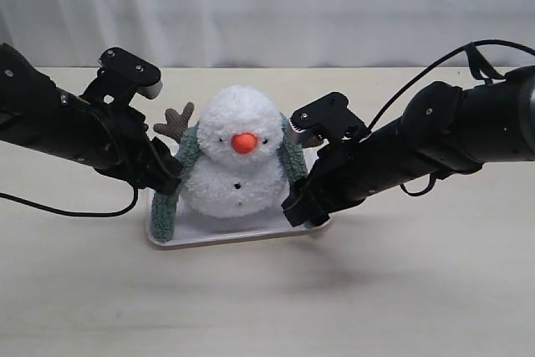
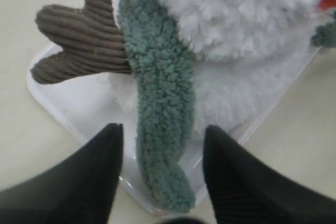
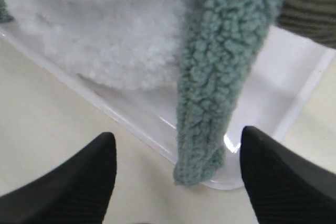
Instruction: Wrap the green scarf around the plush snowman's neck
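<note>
Low in the frame we see the table [image 1: 251,307], then in the middle a white tray [image 1: 242,236] where the snowman [image 1: 238,169] stands. The scarf [image 1: 189,152] comes down on both sides of its head, with the ends reaching the tray. The left gripper [image 2: 161,128] is open around the left end, with gaps on each side; the right gripper [image 3: 177,132] is open likewise around the right end. At the top hangs a white curtain [image 1: 267,6].

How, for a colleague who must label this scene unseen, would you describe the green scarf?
On the pale table a white tray holds a fluffy white plush snowman. The green scarf is the fuzzy strip draped over its shoulders, one end hanging down each side of the body onto the tray. Unlike the brown ribbed twig arm beside it, it is grey-green and curly.
</note>
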